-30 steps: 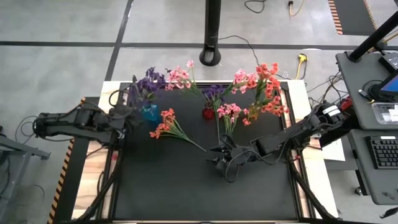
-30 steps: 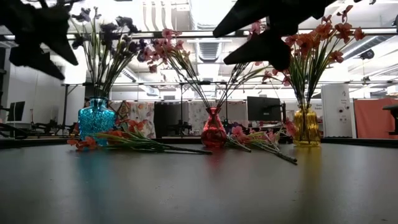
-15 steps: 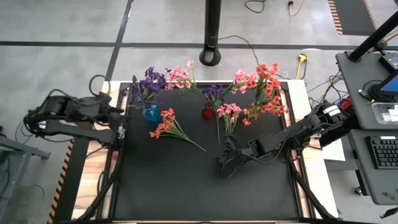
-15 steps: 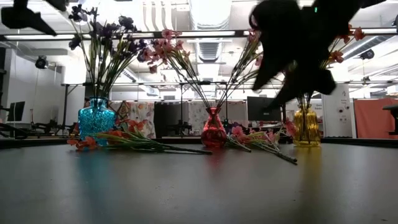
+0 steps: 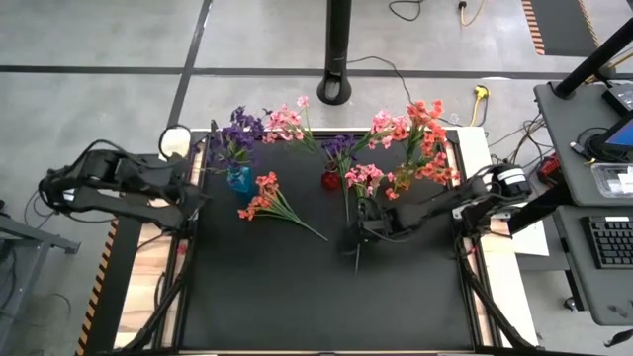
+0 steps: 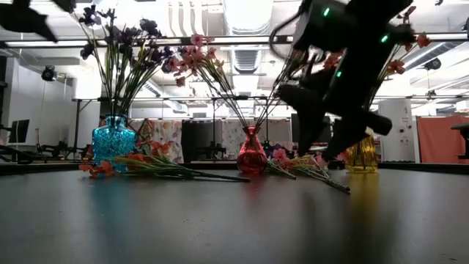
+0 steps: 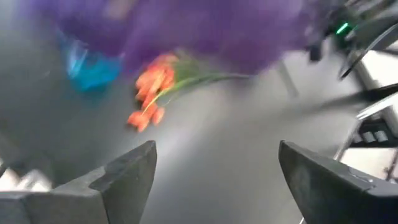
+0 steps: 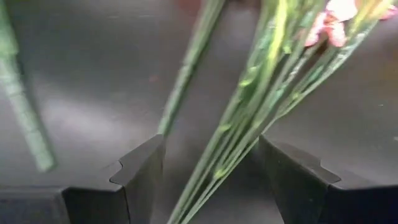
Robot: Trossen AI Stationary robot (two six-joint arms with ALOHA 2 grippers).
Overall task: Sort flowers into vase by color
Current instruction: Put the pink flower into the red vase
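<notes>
While the left gripper [image 5: 198, 188] waits open at nine o'clock, the right gripper [image 5: 358, 233] straddles the pink stems [image 8: 249, 124] mid-desk [image 5: 277, 297], fingers [image 8: 134, 180] part-open, gripping nothing.

Both arms are dark, almost black, and built from rounded segments with thick joints. The left arm [image 5: 119, 183] carries loose black cables that loop along its links. The right arm [image 5: 445, 203] has a round joint cap with a pale ring near its base, and small green lights [image 6: 326, 11] shine on its housing in the low view. Each pincer has two flat, dark grey fingers [image 8: 140, 180] with angular, stepped inner edges.
</notes>
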